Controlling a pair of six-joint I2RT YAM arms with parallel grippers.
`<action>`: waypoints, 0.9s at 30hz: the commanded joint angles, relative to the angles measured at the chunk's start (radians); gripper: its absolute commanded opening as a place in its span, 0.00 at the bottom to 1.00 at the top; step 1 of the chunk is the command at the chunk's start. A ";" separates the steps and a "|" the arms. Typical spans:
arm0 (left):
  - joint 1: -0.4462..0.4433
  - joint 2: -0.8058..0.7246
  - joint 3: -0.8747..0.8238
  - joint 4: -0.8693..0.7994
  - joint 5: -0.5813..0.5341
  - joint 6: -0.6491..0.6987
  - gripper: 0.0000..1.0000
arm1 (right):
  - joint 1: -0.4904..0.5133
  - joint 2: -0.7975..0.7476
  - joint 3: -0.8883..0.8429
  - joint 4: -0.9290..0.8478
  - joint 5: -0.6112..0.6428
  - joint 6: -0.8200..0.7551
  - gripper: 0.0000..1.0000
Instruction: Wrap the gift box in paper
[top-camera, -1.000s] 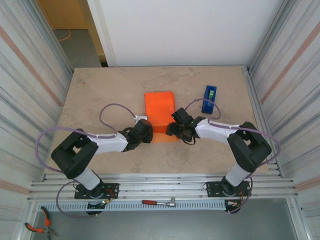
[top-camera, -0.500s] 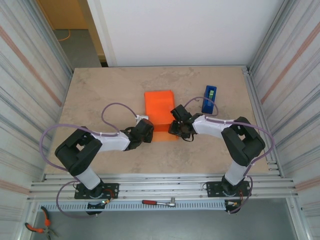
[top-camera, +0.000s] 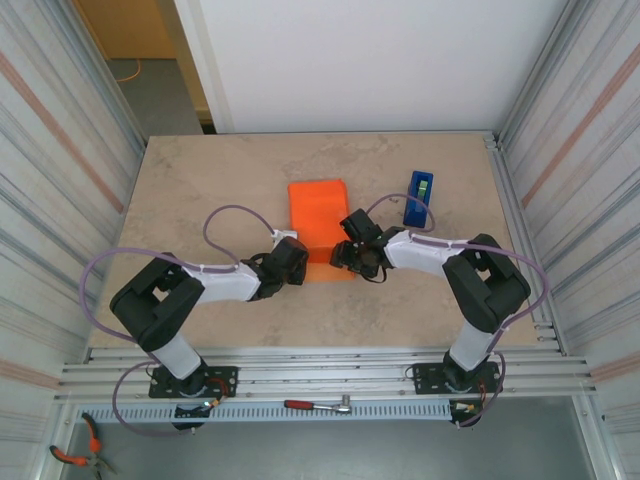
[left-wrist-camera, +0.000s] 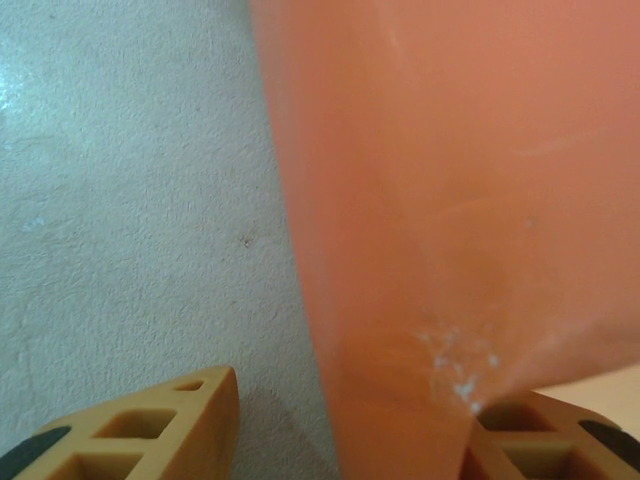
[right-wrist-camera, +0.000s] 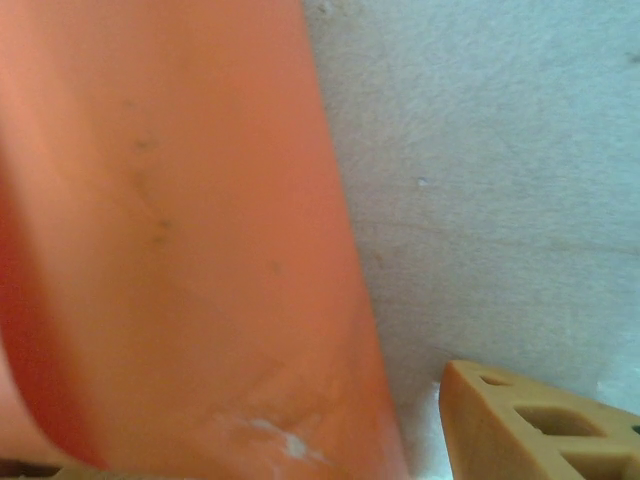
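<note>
Paper (top-camera: 319, 225), plain bright orange, lies folded into a smooth hump in the middle of the table (top-camera: 200, 190). The left gripper (top-camera: 296, 262) at its eight o'clock edge and the right gripper (top-camera: 346, 252) at four both stand spread, straddling the paper's edges. A blue tape dispenser (top-camera: 419, 198) sits near two o'clock, with open room from nine to twelve.

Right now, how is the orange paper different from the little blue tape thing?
The paper is bright orange; the tape dispenser is blue with green on top. The paper is much bigger than the tape dispenser. The left gripper and right gripper are at the paper's near end; the tape dispenser stands apart from them. Both sit on the table.
</note>
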 joint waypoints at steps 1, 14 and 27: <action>0.011 0.011 0.018 0.005 -0.013 0.014 0.48 | 0.022 -0.041 -0.007 -0.080 0.042 0.025 0.63; 0.009 0.014 0.023 0.005 -0.007 0.014 0.48 | 0.066 -0.015 0.009 -0.106 0.077 0.053 0.11; 0.008 0.017 0.026 0.003 -0.002 0.014 0.47 | 0.053 -0.045 0.008 -0.145 0.110 0.054 0.54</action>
